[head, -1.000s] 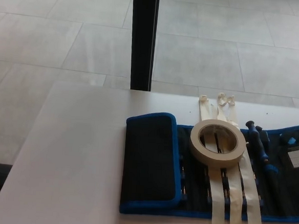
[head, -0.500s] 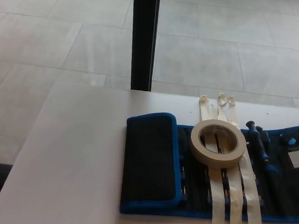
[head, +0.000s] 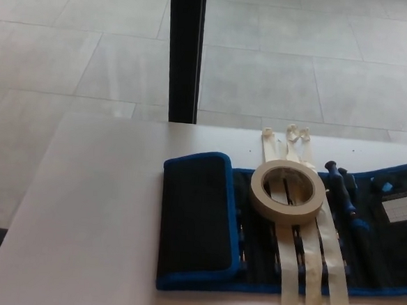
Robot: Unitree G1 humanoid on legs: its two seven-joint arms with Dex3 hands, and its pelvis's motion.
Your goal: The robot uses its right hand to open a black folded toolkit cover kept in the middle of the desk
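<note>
No fingers or hands show, so their state cannot be told.
The toolkit cover [head: 288,235] lies on the desk [head: 95,208], left flap [head: 197,220] folded, tape roll [head: 287,192] on it; the right hand must reach that flap.

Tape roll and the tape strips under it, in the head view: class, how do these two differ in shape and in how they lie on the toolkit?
The tape roll is a closed ring with an open middle; the tape strips are long, flat bands. The tape roll sits in one spot on the toolkit; the tape strips run right across it, from the desk beyond its far edge to past its near edge. Both are the same pale cream colour.
</note>
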